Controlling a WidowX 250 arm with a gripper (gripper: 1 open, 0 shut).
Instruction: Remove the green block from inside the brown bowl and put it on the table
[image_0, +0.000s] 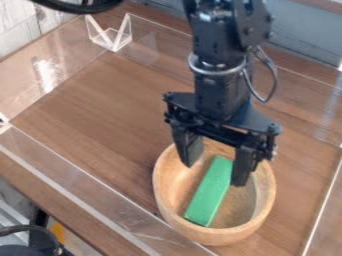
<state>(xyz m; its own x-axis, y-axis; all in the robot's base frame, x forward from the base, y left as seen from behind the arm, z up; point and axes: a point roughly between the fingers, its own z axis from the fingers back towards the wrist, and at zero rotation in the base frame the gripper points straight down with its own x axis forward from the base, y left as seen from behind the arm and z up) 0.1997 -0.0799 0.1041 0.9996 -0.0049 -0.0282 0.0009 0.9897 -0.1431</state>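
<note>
Pincer (214, 176) wide open, holding nothing, over bowl (168, 190). Green block (209, 193) long, flat, bright, lies inside bowl.

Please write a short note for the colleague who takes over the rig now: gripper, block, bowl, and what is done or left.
Gripper: open, holding nothing, above the bowl with its fingers over the block's upper end.
Green block: lying inside the brown bowl, lengthwise away from the camera.
Bowl: standing on the table.
Done: gripper placed over the bowl; block not yet taken out.
Left: grip the block, lift it clear of the rim, put it on the table, release.
</note>
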